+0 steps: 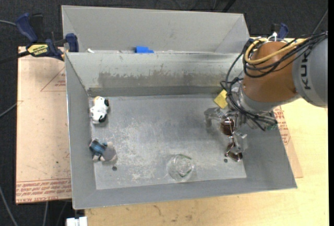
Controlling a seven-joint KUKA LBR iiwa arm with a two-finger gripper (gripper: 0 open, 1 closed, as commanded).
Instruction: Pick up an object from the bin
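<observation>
Three loose things lie well apart on the floor of the grey bin (pixel 156 126). A white-and-black toy (pixel 99 109) sits near the left wall. A blue-and-grey thing (pixel 102 149) lies closer to the front, also on the left. A clear round thing (pixel 180 165) rests by the front wall, near the middle. The gripper (pixel 233 141) hangs low over the right part of the floor, beneath the orange-covered wrist (pixel 269 76). A small dark reddish piece (pixel 234 155) shows at its lower end, and a yellow piece (pixel 221 98) lies just beside the wrist. How far open the tool stands, and whether it has hold of anything, cannot be told.
</observation>
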